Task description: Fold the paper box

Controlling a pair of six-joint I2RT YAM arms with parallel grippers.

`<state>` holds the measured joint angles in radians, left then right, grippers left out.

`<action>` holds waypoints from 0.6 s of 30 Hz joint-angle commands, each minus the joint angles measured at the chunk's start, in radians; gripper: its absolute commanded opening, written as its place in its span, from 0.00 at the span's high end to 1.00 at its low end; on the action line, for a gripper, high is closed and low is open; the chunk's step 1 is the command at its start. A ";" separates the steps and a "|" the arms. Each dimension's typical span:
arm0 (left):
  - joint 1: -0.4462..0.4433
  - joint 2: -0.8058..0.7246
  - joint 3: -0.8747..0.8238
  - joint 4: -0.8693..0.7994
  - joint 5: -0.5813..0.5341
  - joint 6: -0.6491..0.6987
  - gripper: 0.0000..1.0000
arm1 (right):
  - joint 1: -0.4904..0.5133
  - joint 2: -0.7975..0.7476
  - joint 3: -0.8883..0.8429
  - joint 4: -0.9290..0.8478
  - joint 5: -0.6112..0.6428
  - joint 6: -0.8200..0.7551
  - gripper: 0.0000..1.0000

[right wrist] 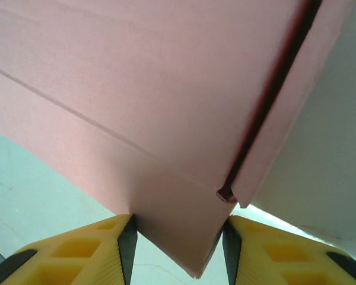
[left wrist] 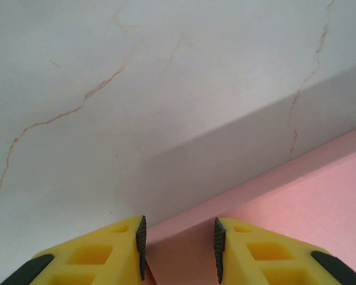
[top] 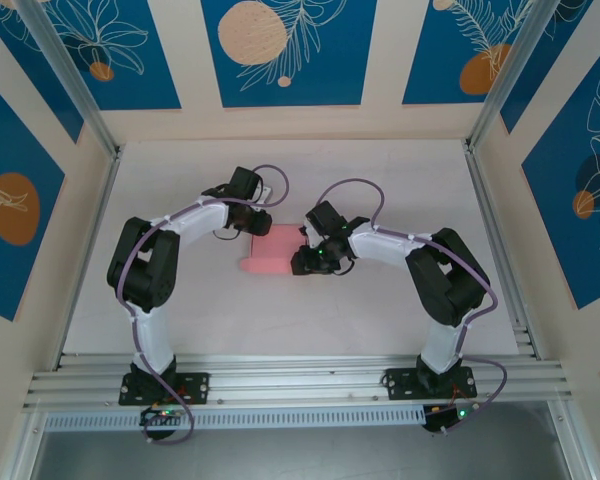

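Right wrist: right gripper (right wrist: 178, 228) clamps the paper box (right wrist: 166, 107) by a corner. Opposite, the left gripper (left wrist: 180, 228) straddles its edge; grip unclear.

Top view high, rearward, facing down; wrist views close; all share paper box (top: 272, 250).

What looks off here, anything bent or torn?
Nothing torn. The box has a dark gap along one seam in the right wrist view, so it seems not closed flush there. Brown lines on the table look like veining, not cracks.
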<state>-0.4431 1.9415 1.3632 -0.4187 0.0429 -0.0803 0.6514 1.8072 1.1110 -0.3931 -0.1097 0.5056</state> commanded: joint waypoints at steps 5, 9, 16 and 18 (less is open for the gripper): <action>-0.017 0.081 -0.023 -0.114 -0.011 -0.010 0.66 | 0.007 0.015 -0.010 0.061 -0.081 0.017 0.57; -0.017 0.081 -0.021 -0.115 -0.011 -0.009 0.67 | 0.009 0.018 -0.008 0.085 -0.105 0.024 0.56; -0.017 0.080 -0.024 -0.118 -0.021 -0.005 0.68 | 0.007 -0.023 -0.028 0.012 0.030 0.027 0.49; -0.018 0.080 -0.024 -0.118 -0.025 -0.006 0.68 | 0.004 -0.054 -0.054 0.027 0.035 0.032 0.47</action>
<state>-0.4431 1.9480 1.3716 -0.4191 0.0360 -0.0799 0.6533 1.8023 1.0916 -0.3691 -0.1146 0.5323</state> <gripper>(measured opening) 0.325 0.523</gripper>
